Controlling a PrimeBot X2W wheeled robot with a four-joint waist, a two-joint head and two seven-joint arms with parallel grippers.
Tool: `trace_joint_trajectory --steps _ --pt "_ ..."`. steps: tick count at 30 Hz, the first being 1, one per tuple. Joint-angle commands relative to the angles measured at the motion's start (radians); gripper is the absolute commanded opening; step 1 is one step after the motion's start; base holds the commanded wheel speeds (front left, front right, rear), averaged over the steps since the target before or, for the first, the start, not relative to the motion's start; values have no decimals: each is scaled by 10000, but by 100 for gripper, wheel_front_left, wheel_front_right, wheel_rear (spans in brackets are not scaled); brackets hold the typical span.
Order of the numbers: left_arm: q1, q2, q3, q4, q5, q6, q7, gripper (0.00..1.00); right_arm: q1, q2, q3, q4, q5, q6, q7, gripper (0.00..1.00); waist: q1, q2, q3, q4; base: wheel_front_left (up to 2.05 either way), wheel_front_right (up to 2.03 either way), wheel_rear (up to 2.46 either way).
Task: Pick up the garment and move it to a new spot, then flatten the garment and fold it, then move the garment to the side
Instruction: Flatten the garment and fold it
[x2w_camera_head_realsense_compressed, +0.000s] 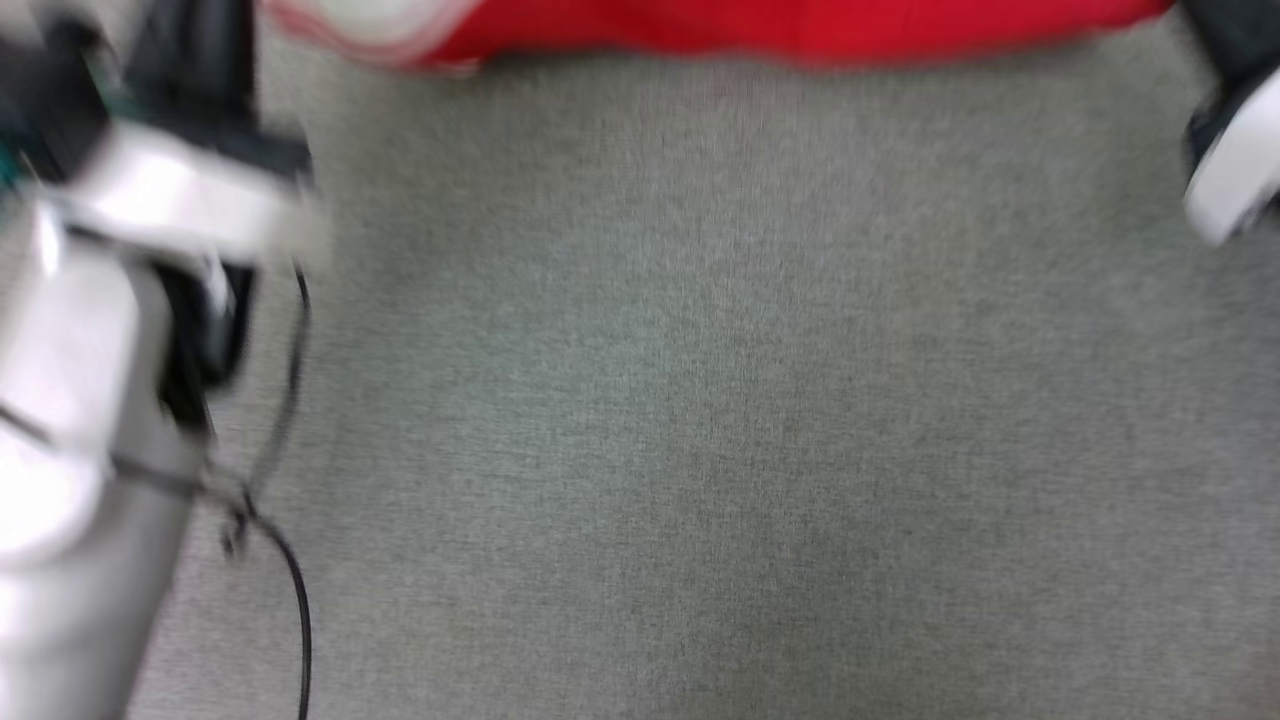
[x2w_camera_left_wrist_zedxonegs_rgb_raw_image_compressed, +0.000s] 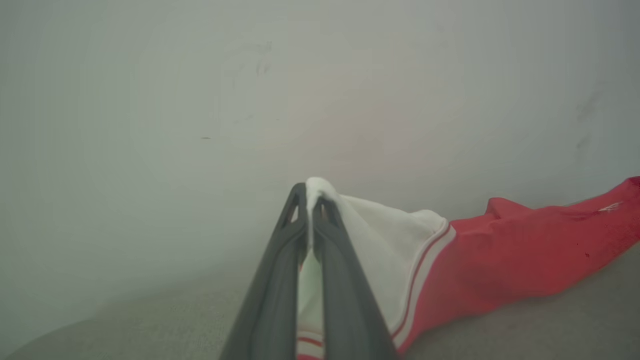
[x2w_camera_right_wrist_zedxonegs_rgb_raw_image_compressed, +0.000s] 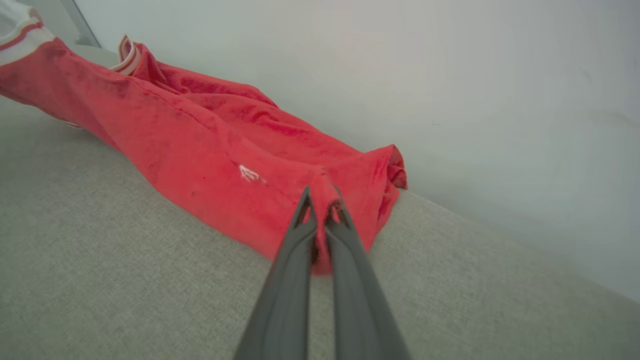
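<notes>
A grey woven cloth surface takes up most of the head view, which is blurred. A plain pale wall rises behind its far edge. The red jersey garment lies as a long band along that far edge, close to the wall. It is strung out between the two grippers, with its middle sagging in loose folds onto the cloth.

The pale left forearm stands at the left of the head view, with a thin black cable hanging beside it.

The left gripper has its two long dark fingers pressed nearly together on the white short sleeve. A small puff of white fabric bulges over the tips, and the red-and-white striped trim runs just beside them. The right gripper is likewise pinched closed, on a bunched corner of the red fabric at the other end.

The garment looks light, soft and limp. It should follow a pull readily, but it will droop and crease wherever it is not held. The thin pinches could also slip if tugged sharply. For flattening, opposite ends look like the sensible places to hold, as here. Gentle, even tension and a slow drag over the cloth would likely spread it out.
</notes>
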Motion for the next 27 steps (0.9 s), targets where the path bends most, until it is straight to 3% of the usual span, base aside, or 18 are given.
trace_joint_trajectory --steps 1,7,13,27 --pt "804 74 55 -406 -129 222 68 0 598 -66 32 -120 134 -11 -42 0 0 0 -762 38 0 0 0" --pt "3885 36 -73 -1639 -681 824 265 0 2687 -201 69 -353 347 -11 24 0 0 0 -1850 71 0 0 0" --pt "6128 -84 -320 -1860 -1219 1108 416 0 4507 -189 21 -300 487 -11 -30 0 0 0 -2903 169 0 0 0" --pt "9901 -58 -963 -1731 -2918 887 1388 0 8171 -114 -392 -584 737 -11 -39 0 0 0 -4822 120 0 0 0"
